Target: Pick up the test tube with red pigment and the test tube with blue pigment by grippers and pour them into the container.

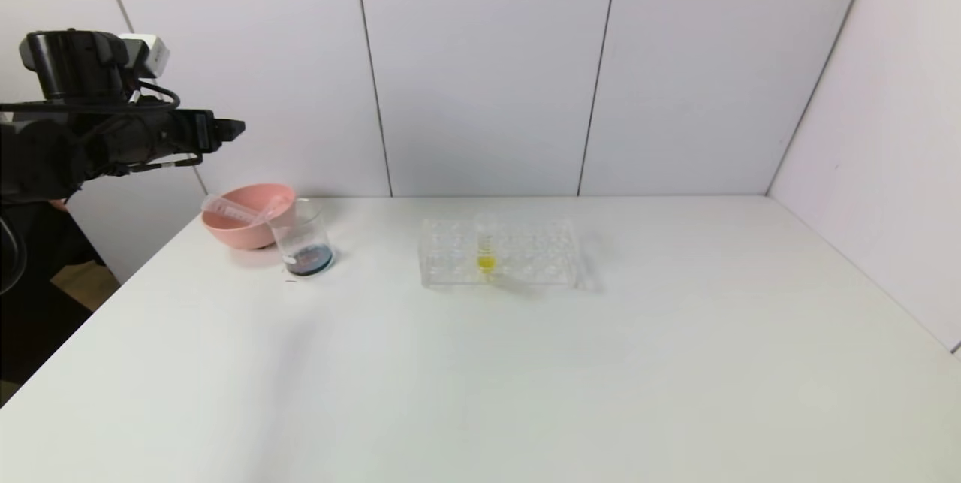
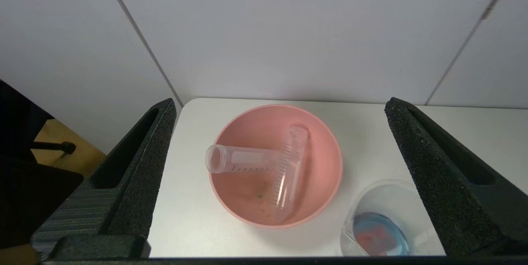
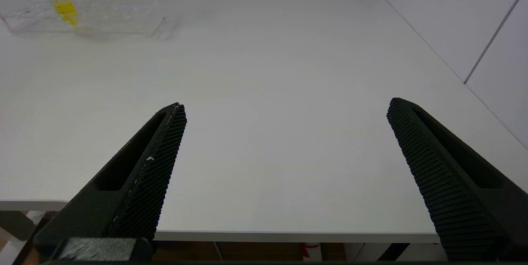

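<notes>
The white table (image 1: 525,363) was the biggest thing, and everything else sat on it or hung over it. The left gripper (image 2: 280,108) hung high above the pink bowl (image 2: 326,199) with its two black fingers (image 2: 144,166) spread wide and nothing between them. The right gripper (image 3: 284,106) hung low over the table's near edge, well apart from the bowl, and its fingers were spread wide and bare too.

The clear tube rack (image 1: 525,258) stood well to the right of the bowl, with a yellow-liquid tube (image 1: 486,252) standing up in it. The pink bowl sat near the table's back left corner. The beaker (image 1: 304,243) stood just beside the bowl, with blue and red liquid pooled at its bottom. Two clear empty test tubes (image 2: 255,161) lay crossed inside the bowl. I could not tell which one had held red and which blue.
</notes>
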